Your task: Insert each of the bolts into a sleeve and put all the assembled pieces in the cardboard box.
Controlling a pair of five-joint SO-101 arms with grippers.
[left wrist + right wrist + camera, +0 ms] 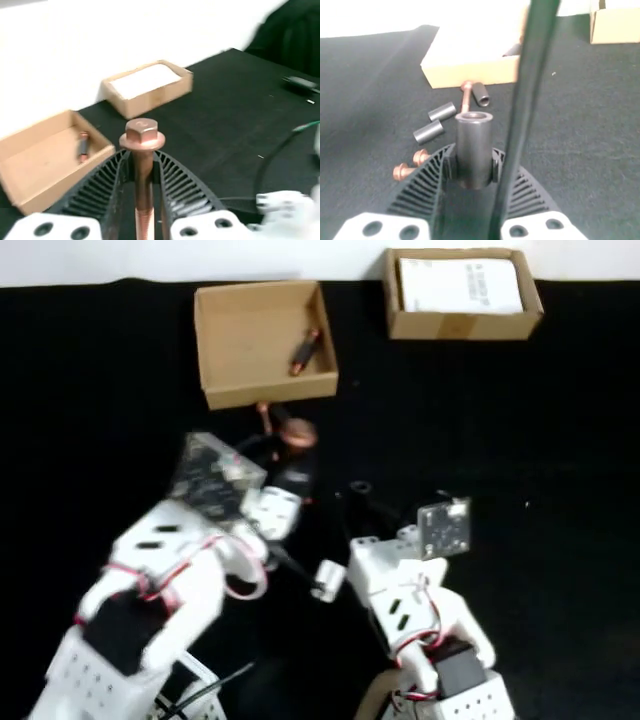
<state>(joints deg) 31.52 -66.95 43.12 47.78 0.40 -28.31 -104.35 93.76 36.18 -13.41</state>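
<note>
Holding, left gripper: clenched on a copper bolt, head up, near the cardboard box.
Right gripper: grasps a dark sleeve, upright.
High view: one assembled piece lies inside the box.
Right wrist view: loose sleeves and loose bolts lie beside the box.

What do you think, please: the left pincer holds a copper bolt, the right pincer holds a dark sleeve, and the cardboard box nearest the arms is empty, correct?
Not quite: the cardboard box is not empty; the high view shows one assembled piece in it. The left pincer does hold a copper bolt, the right pincer a dark sleeve.
</note>
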